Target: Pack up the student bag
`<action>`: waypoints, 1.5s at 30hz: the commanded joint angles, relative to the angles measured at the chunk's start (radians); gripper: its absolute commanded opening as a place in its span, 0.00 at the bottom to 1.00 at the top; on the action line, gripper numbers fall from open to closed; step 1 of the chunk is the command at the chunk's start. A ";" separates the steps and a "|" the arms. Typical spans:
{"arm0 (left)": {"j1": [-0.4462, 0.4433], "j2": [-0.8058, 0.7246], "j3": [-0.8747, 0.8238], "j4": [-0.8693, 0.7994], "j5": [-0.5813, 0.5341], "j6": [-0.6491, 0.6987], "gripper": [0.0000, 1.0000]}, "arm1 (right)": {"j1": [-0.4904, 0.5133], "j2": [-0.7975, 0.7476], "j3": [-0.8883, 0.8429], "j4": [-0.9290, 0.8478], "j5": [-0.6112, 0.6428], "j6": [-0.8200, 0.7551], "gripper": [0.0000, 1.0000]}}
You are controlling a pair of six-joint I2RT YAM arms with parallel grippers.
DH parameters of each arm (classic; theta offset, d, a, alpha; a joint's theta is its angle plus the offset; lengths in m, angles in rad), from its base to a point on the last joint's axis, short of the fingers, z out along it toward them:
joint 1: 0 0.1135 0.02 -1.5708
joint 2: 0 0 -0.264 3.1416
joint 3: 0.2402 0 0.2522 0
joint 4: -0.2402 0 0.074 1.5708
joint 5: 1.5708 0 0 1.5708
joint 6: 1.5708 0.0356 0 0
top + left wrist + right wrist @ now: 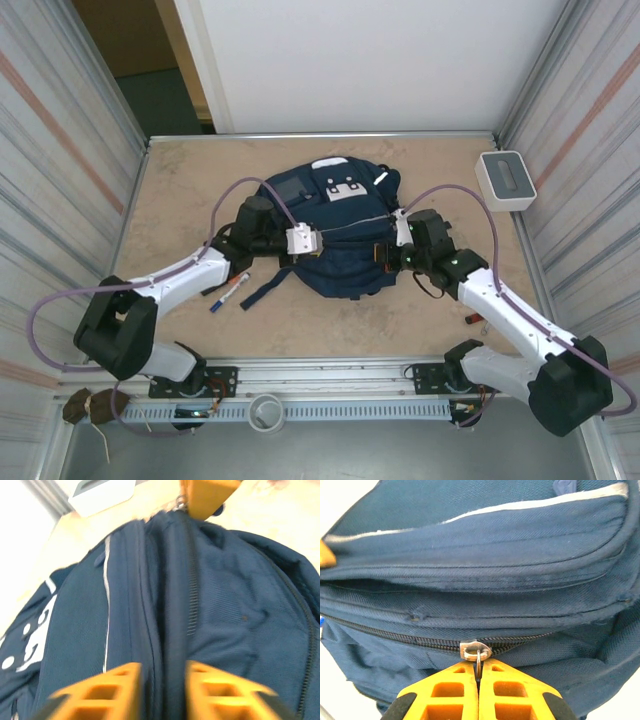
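**A:** Where is the student bag (335, 225)?

**B:** In the middle of the overhead view, lying flat on the beige worktop (190, 190). Its white label (345, 190) and grey patch (292, 187) point toward the top of the frame. A loose strap (268, 290) trails out at its lower left.

**A:** And the right tool (478, 677)?

**B:** Pressed together. In its own wrist view the two orange fingers meet at the bottom centre. They pinch the tab of the metal zipper pull (476, 649), which sits on a zip line crossing the lower part of the frame.

**A:** The left tool (162, 680)?

**B:** Spread part-way. Its orange fingers sit at the bottom of its wrist view, one on each side of a ridge of navy cloth, beside the zipper teeth (191, 585). That frame is blurred, so I cannot tell whether the pads touch the cloth.

**A:** How do the two tools stand to each other?

**B:** Seen from above, they face one another across the bag, the left tool at its left side and the right tool at its right. At the top of the left wrist view, an orange tip of the right tool shows at the far end of the zip.

**A:** Anything else on the worktop?

**B:** A white-grey box (507, 180) at the upper right, well apart from the bag. A marker pen (230, 292) lies lower left of the bag, near the strap. A small red thing (474, 320) sits at the lower right, beside the right arm.
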 commanded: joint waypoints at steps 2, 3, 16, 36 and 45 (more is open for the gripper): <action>-0.032 -0.080 0.036 -0.118 -0.112 -0.066 0.57 | 0.048 0.009 0.053 0.048 -0.026 0.010 0.00; -0.061 -0.096 0.034 -0.124 -0.128 -0.068 0.63 | 0.058 0.009 0.058 0.060 -0.039 0.021 0.00; -0.212 0.070 0.168 -0.166 -0.314 -0.023 0.43 | 0.136 -0.018 0.079 0.097 -0.075 0.050 0.00; -0.049 -0.108 0.011 -0.111 -0.158 -0.098 0.61 | 0.027 0.014 0.071 0.073 -0.053 0.009 0.00; -0.226 0.003 0.136 -0.178 -0.342 -0.032 0.69 | 0.120 -0.025 0.105 0.104 -0.092 0.026 0.00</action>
